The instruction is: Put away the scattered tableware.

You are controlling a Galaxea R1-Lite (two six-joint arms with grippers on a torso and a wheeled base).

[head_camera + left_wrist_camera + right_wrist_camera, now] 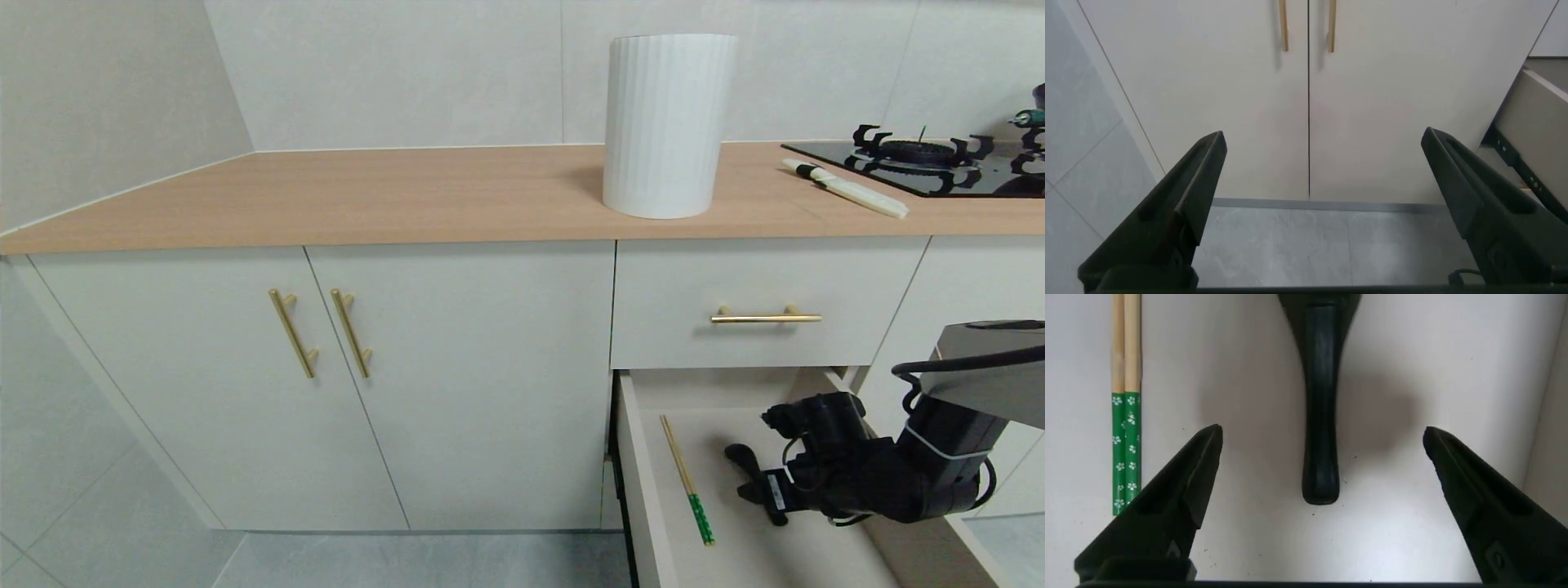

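1. Black spoon (1320, 416): lies flat on the floor of the open drawer (645, 457), handle end directly beneath the right gripper (1321, 434) and centred in its gap.
2. Handling (judged): light, rigid, smooth, probably slippery. Best pinched across the narrow handle.
3. Right gripper: fingers spread wide, empty, touching nothing.
4. Chopsticks (1125, 416), green-tipped: just outside one finger, apart from the spoon.
5. Farther out, above on the countertop (408, 196): pale utensil (845, 188), not yet stowed.
6. Left gripper (1323, 143): spread wide, empty, facing the cabinet doors (1308, 106).
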